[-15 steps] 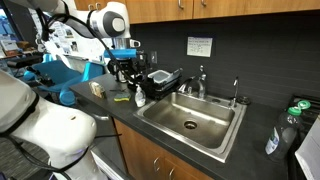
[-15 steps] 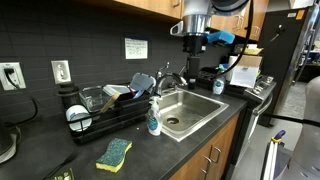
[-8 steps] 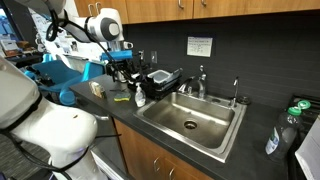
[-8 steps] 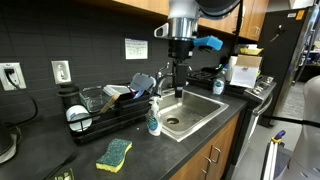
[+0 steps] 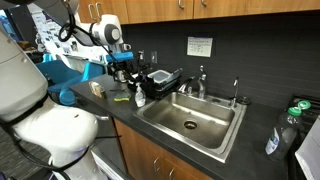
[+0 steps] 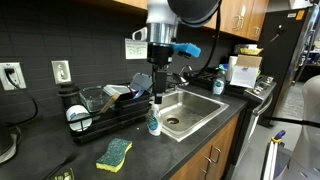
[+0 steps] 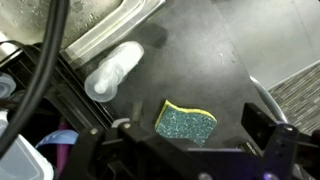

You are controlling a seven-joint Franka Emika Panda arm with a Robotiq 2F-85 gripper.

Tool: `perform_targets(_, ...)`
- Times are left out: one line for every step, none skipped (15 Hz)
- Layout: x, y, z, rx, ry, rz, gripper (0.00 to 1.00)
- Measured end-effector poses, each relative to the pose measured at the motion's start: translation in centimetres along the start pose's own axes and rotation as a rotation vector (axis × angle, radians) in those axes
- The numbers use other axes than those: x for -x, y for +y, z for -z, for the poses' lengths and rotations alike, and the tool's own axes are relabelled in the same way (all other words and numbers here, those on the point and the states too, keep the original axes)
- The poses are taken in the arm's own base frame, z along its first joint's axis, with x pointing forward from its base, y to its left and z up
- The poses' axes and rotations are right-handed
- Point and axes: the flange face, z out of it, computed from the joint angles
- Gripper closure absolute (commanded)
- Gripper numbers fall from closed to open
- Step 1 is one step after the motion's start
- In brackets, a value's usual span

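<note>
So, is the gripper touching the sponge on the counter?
Apart. In an exterior view the gripper hangs well above and to one side of the sponge.

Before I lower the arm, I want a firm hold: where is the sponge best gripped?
Across its two long edges, at the middle, coming straight down from above: the sponge lies flat on the counter, apart from the bottle, both edges free.

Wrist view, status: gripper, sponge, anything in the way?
Gripper open, empty, above the counter. Sponge flat on the counter, untouched. Soap bottle upright by the sink, apart from the sponge.
</note>
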Motion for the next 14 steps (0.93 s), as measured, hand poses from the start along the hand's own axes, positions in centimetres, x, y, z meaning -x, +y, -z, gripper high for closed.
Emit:
perform_targets(-0.6,0.0,-0.2,-0.001,0.003,0.015,0.00)
perform_targets(-1.2,-0.1,-0.4,-0.005,0.006,0.029,0.00)
perform_targets(-1.8,-0.3,-0.6,-0.015,0.009,0.044,0.00)
perform_targets(-2.4,-0.6,-0.9,-0.027,0.012,0.056,0.00)
perform_targets(-2.9,-1.0,-1.2,-0.041,0.014,0.068,0.00)
perform_targets(-3.3,-1.3,-1.5,-0.054,0.015,0.079,0.00)
perform_targets(-3.7,-1.7,-1.8,-0.064,0.015,0.091,0.00)
perform_targets(-4.0,-2.0,-2.1,-0.072,0.016,0.101,0.00)
perform_targets(-4.4,-2.3,-2.4,-0.075,0.018,0.109,0.00)
perform_targets(-4.6,-2.5,-2.7,-0.077,0.018,0.117,0.00)
perform_targets(-4.8,-2.6,-3.0,-0.078,0.018,0.125,0.00)
perform_targets(-5.0,-2.6,-3.4,-0.079,0.018,0.133,0.00)
perform_targets(-5.2,-2.6,-3.8,-0.083,0.017,0.138,0.00)
perform_targets(-5.4,-2.7,-4.1,-0.087,0.015,0.142,0.00)
